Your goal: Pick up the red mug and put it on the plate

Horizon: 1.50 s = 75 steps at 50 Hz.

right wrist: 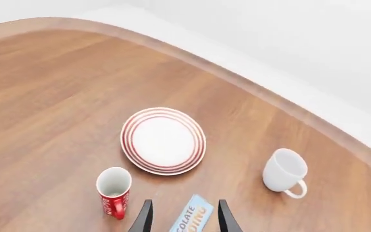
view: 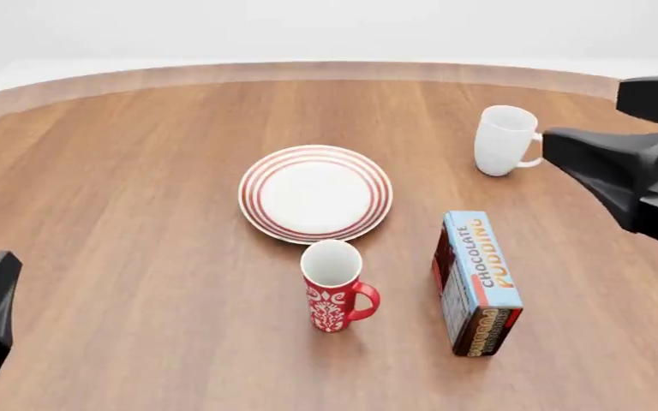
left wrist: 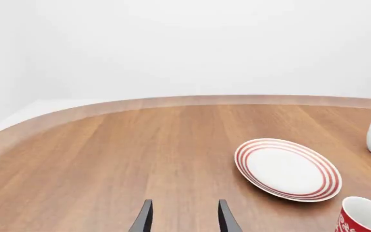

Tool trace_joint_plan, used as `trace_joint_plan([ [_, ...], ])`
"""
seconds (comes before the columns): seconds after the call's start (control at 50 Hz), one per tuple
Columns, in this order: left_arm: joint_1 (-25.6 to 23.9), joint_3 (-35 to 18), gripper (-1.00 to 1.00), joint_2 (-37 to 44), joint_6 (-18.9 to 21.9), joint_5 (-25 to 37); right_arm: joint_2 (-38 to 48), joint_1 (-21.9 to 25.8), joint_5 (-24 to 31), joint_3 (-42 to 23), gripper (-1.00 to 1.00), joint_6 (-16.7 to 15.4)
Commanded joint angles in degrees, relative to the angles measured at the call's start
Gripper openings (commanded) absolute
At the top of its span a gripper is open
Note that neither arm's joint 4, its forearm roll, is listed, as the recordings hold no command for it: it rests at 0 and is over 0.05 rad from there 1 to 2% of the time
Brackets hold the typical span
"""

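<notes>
— Nearest the arms, what is seen?

— Both grippers are held wide of the work. The left gripper point(left wrist: 184, 217) is seen with fingers parted and nothing between them; the right gripper point(right wrist: 184, 216) likewise is spread and empty, raised over the table point(view: 134, 214).

— Where is the mug?

— The mug point(view: 332, 295) is stood upright, just short of the plate point(view: 315, 193), handle turned toward the box point(view: 478, 282). Farther off, a white mug point(view: 505, 139) is set well apart.

— How should it be handled?

— It is judged rigid, glazed, breakable and likely slippery. A grip across the rim wall or the body is advised, and it should be set down gently.
</notes>
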Motion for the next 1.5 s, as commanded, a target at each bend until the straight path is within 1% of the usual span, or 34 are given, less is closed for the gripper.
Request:
trace_joint_plan([
  [0.02,0.0,0.0,1.0,0.0,0.0,0.0,6.9,3.0,4.6,-5.2,1.0,-0.5],
  [0.08,0.0,0.0,1.0,0.0,0.0,0.0,9.2,3.2,5.8,-7.3,1.0,-1.3],
  [0.18,0.0,0.0,1.0,0.0,0.0,0.0,11.1,4.1,7.5,-8.9,1.0,-2.0],
  [0.22,0.0,0.0,1.0,0.0,0.0,0.0,11.8,4.5,7.8,-9.0,1.0,-2.6],
  [0.34,0.0,0.0,1.0,0.0,0.0,0.0,14.1,5.4,8.7,-8.8,1.0,-2.5],
  [0.42,0.0,0.0,1.0,0.0,0.0,0.0,15.5,5.7,8.6,-8.6,1.0,-3.2],
  [0.56,0.0,0.0,1.0,0.0,0.0,0.0,18.8,6.1,6.6,-7.2,1.0,-2.5],
  [0.6,0.0,0.0,1.0,0.0,0.0,0.0,19.7,6.6,6.3,-6.9,1.0,-1.9],
  [0.64,0.0,0.0,1.0,0.0,0.0,0.0,20.6,7.7,5.9,-6.2,1.0,-2.1],
  [0.8,0.0,0.0,1.0,0.0,0.0,0.0,22.3,8.2,4.0,-4.4,1.0,-0.9],
  [1.0,0.0,0.0,1.0,0.0,0.0,0.0,24.7,9.0,2.2,-2.1,1.0,-0.6],
  [1.28,0.0,0.0,1.0,0.0,0.0,0.0,27.8,10.9,-0.6,-1.6,1.0,0.3],
  [1.5,0.0,0.0,1.0,0.0,0.0,0.0,30.4,13.2,-3.4,-0.3,1.0,1.9],
])
